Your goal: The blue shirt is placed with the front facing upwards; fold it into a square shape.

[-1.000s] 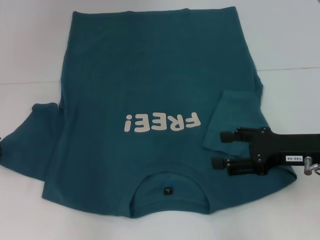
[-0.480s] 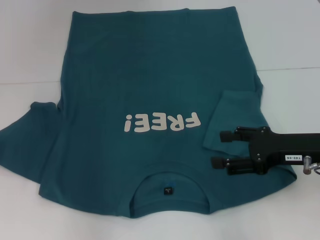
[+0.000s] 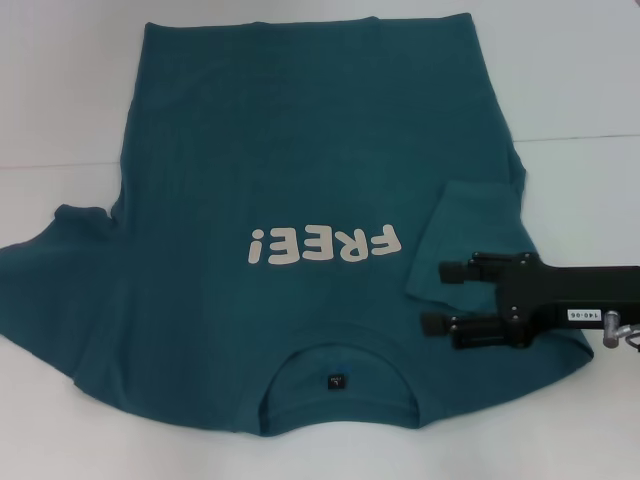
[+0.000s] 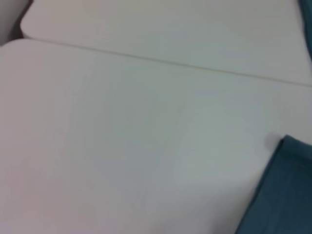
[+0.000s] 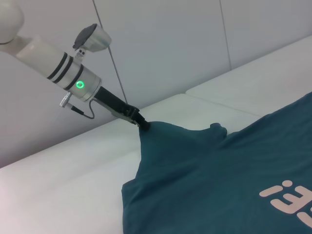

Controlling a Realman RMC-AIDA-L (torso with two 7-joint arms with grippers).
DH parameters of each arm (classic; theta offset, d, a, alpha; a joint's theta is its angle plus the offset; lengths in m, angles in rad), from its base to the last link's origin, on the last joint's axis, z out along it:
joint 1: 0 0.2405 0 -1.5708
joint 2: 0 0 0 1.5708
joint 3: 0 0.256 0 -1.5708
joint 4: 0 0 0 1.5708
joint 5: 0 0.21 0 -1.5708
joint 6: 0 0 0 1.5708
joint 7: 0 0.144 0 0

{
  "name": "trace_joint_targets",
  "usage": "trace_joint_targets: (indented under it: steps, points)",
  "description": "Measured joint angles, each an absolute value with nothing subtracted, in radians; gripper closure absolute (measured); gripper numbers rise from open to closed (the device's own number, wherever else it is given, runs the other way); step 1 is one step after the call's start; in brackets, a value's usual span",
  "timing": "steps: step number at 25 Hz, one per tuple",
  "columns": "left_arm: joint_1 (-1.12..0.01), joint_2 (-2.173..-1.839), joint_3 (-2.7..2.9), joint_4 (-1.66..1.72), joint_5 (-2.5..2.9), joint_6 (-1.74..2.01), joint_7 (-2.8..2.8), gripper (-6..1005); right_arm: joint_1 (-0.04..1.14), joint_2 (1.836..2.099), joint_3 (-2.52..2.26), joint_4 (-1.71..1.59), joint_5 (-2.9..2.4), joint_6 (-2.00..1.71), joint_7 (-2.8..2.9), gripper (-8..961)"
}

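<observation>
Looking down from my head camera, the blue shirt (image 3: 300, 180) lies front up across the white counter (image 3: 580, 90), its "FREE!" lettering (image 3: 325, 244) reading upside down and the neck tag (image 3: 337, 381) at 6 o'clock. One sleeve is folded inward onto the body at about 3 o'clock. My right gripper (image 3: 432, 297) hangs over that side at about 4 o'clock, fingers parted with nothing between them. The other sleeve spreads out to 9 o'clock and runs off the edge.

My left wrist camera shows mostly bare counter, with a strip of teal shirt edge (image 4: 278, 195) in one corner.

My right wrist camera catches my left gripper (image 5: 141, 123) across the shirt, fingers closed on the lifted sleeve, the cloth peaking up to them.
</observation>
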State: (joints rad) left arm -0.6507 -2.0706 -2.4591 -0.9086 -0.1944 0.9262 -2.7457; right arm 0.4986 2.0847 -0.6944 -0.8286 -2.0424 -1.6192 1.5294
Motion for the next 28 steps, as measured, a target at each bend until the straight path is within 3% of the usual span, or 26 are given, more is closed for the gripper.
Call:
trace_joint_targets:
  steps: [17, 28]
  points:
    - [-0.689, -2.083, -2.423, -0.902, -0.198, 0.901, -2.74, 963, 0.496, 2.085, -0.688, -0.816, -2.044, -1.619, 1.529, 39]
    - [-0.697, -2.151, -2.382, -1.092, -0.225, 1.028, -2.738, 962, 0.492, 2.085, -0.687, -0.807, -2.042, -1.607, 1.523, 39]
